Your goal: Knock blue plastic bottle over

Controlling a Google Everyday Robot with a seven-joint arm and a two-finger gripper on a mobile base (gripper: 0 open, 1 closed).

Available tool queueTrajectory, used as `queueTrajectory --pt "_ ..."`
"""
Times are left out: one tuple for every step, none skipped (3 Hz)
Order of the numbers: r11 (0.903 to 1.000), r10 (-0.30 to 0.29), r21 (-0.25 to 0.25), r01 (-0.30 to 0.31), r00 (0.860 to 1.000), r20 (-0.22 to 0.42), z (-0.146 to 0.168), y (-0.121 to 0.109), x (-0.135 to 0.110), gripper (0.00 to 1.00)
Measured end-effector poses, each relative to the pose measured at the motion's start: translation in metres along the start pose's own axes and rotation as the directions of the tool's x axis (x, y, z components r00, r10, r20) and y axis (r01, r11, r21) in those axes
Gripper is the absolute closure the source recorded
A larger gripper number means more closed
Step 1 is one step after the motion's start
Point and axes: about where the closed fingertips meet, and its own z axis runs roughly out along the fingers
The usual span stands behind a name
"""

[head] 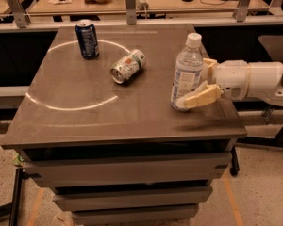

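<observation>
Tool at the upright blue plastic bottle, near the table's right edge.
Its fingers stand apart, one either side of the bottle's lower body.

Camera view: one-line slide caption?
Open gripper at the base of the upright blue plastic bottle; blue can standing, silver can lying nearby.

Table: bottle, cans, hand at bottle

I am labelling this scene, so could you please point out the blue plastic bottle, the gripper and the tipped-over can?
blue plastic bottle (pixel 186 79), camera view, on its label.
gripper (pixel 198 83), camera view, midway between its open jaws, beside the bottle.
tipped-over can (pixel 128 66), camera view, on its side.
</observation>
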Motion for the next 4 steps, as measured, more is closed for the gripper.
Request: queueTrajectory --pt "1.0 -0.003 -0.001 0.003 1.0 0.03 0.005 -0.002 -0.004 0.38" --pt "0.9999 -0.011 0.005 0.011 0.999 0.032 0.004 -0.01 -0.016 0.61" --pt "0.9982 -0.058 -0.016 0.057 0.997 -0.047 -0.001 -0.02 -0.045 0.85" --pt "0.9884 -0.146 -0.069 0.135 0.968 -0.204 -0.008 -0.03 -0.083 1.0"
